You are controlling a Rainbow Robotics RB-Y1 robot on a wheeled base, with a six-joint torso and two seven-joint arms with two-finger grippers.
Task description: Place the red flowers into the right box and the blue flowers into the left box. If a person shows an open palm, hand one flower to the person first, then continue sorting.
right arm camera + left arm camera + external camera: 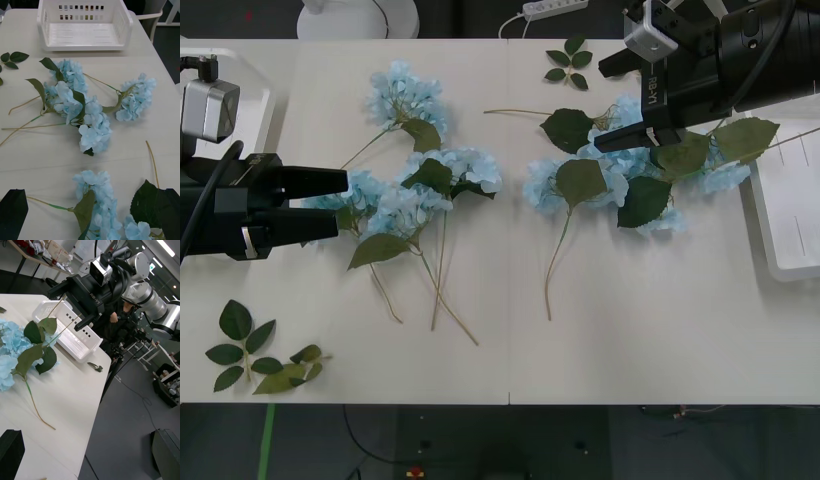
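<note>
Right gripper [612,103] hangs wide open right over the right clump of blue flowers [605,180]; left gripper [343,205], also open, sits beside the left clump.

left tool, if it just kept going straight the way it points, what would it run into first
Probably the blue flowers. In the front view the left tool points across the table with its fingers open, and the nearest pale blossom cluster lies right at the tips. Its height above them is unclear, so it might pass over.
</note>
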